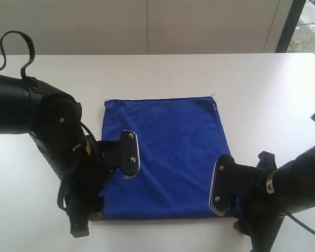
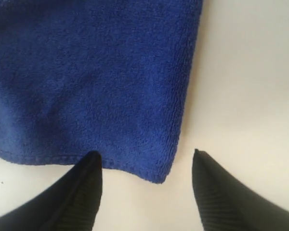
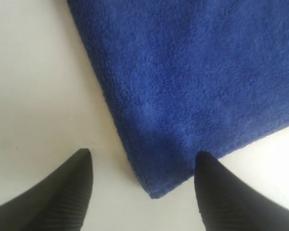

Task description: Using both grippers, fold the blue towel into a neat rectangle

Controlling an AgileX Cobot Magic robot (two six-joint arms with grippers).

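- The blue towel (image 1: 165, 152) lay flat on the white counter (image 1: 252, 79) in the middle of the exterior view. Its far edge ran toward the top of the frame and its near edge toward the bottom.
- The left tool (image 2: 145, 159) stood wide open and gripped nothing. The towel's lower-left corner lay between its two pointed fingers (image 2: 82, 192). Whether one tip touched the hem could not be told.
- The right tool (image 3: 143, 154) was likewise spread apart and empty, straddling the lower-right corner.
- The cloth looked soft, fleecy and light, with no stiffness of its own. Once lifted it would probably sag and drape rather than hold a line.
- Its pile would likely give the narrow tips good friction, so slipping seemed a small worry. Sliding or bunching on the smooth counter seemed more likely.
- The best places to take hold were judged to be the two near corners, just inside the stitched edge. Pinching both together would let the edge rise level.
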